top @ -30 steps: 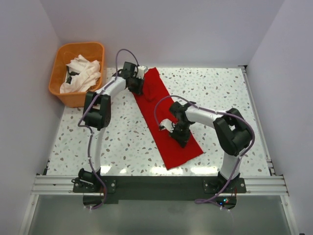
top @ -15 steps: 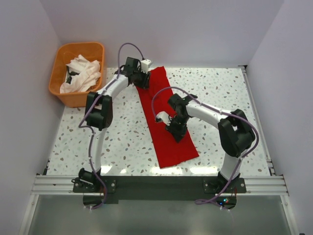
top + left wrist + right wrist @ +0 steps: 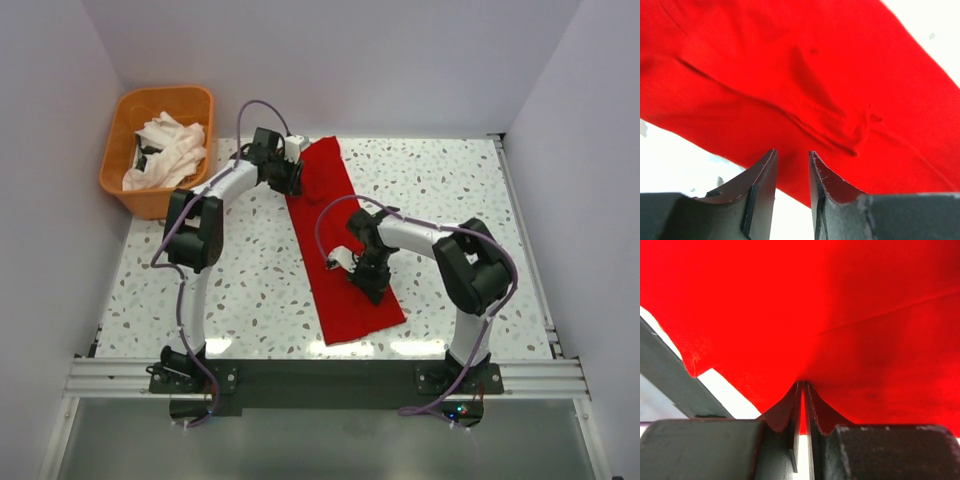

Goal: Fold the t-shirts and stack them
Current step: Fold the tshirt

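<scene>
Far left, one orange basket is sitting off the table's far corner with a heap of white t-shirts piled inside. They're too tangled for me to count. Next over, the left gripper is hanging at the far end of the one red t-shirt. From the wrist view its fingers are standing slightly apart with a narrow gap, nothing pinched between them, right over the cloth's edge. The red shirt itself is lying on the speckled table as a long narrow strip, running diagonally from the far middle toward the near edge, a few wrinkles showing near the top. Toward the near end, the right gripper is pressing down on it. Its wrist view shows the jaws squeezed nearly together on a little peak of red fabric. So: two arms, one red shirt out, the white ones sitting in the basket.
</scene>
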Controlling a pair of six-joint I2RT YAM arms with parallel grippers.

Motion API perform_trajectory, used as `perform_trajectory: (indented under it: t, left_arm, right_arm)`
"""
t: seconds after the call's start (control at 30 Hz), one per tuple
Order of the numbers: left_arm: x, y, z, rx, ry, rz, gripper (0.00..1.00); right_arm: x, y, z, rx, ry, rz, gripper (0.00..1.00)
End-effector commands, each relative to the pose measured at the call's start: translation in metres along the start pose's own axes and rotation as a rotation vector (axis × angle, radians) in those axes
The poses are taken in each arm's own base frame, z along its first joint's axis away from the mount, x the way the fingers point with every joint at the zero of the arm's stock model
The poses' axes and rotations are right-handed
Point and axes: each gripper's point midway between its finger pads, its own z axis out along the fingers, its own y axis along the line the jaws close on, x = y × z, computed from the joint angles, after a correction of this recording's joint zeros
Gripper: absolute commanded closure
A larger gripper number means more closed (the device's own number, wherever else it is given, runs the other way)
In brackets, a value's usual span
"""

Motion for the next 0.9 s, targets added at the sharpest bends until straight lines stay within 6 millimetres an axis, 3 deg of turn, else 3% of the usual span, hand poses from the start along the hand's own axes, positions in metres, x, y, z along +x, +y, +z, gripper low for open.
perform_trajectory:
  t: [0.0,0.13,0.3,0.47,0.6,0.67,0.8,0.87]
  left_arm:
    - [0.010,-0.009,0.004,0.035,0.017,-0.024,0.65]
    - [0.031,-0.011,0.015,0.049,0.067,-0.034,0.66]
    - [0.038,-0.005,0.032,0.043,0.105,-0.029,0.66]
    - [0.028,0.011,0.041,-0.005,0.085,-0.003,0.68]
    - [0.006,0.013,0.035,0.021,0.025,0.020,0.66]
    - [-0.010,0.012,0.025,0.043,-0.021,0.028,0.62]
    - [-0.053,-0.004,-0.013,0.105,-0.152,0.073,0.50]
    - [-0.058,-0.008,-0.022,0.111,-0.177,0.088,0.46]
  right_arm:
    - [-0.011,0.017,0.012,-0.079,-0.030,-0.014,0.89]
    - [-0.023,0.037,0.015,-0.186,-0.047,-0.003,0.89]
    - [-0.036,0.055,0.020,-0.310,-0.063,0.016,0.87]
    - [-0.062,0.054,0.008,-0.347,-0.110,0.001,0.82]
    - [-0.078,0.048,-0.021,-0.307,-0.196,-0.023,0.81]
    - [-0.094,0.042,-0.050,-0.282,-0.289,-0.034,0.81]
    - [-0.121,-0.008,-0.110,-0.182,-0.527,0.047,0.81]
    - [-0.133,-0.035,-0.131,-0.096,-0.597,0.106,0.81]
